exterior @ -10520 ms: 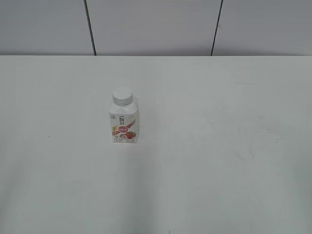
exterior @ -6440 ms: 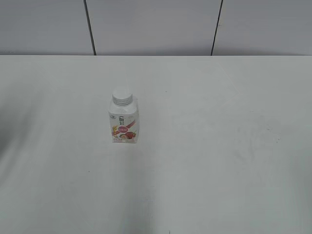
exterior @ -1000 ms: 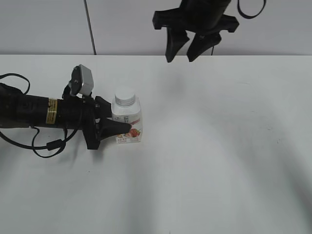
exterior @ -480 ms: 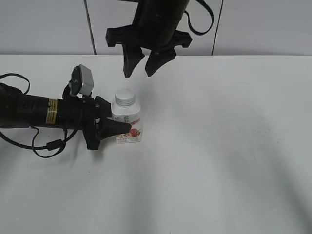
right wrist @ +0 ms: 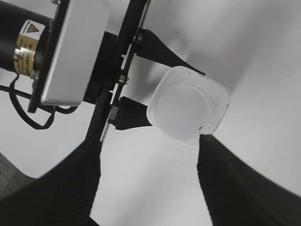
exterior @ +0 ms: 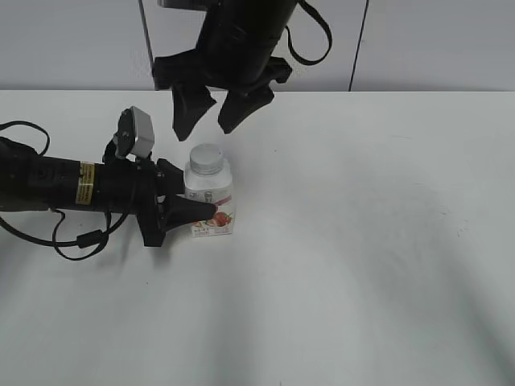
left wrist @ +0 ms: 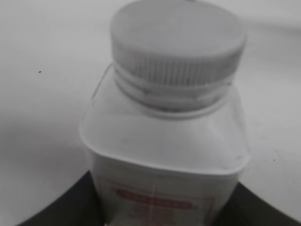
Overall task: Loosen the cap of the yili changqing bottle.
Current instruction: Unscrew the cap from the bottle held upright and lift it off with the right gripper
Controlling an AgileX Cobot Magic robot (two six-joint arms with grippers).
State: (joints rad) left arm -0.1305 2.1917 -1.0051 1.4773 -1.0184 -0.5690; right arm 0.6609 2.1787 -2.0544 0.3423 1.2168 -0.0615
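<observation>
The yili changqing bottle (exterior: pixel 211 207) stands upright on the white table, left of centre, its red and pink label facing me. Its white ribbed cap (exterior: pixel 206 158) is on the neck. My left gripper (exterior: pixel 201 211) lies low along the table from the left and is shut on the bottle's body; the left wrist view shows the bottle (left wrist: pixel 164 146) and cap (left wrist: pixel 178 44) close up between the dark fingers. My right gripper (exterior: pixel 206 122) hangs open just above the cap, not touching it. The right wrist view looks down on the cap (right wrist: pixel 182 106) between its open fingers (right wrist: pixel 148 146).
The white table (exterior: pixel 362 241) stretches right and forward of the bottle. A grey panelled wall (exterior: pixel 451 40) rises behind its far edge. The left arm's body and cable (exterior: pixel 64 189) lie across the table's left side.
My right gripper has moved left and down from the upper right to just above the cap. The left gripper has moved down and across to the bottle, which has stayed still.
</observation>
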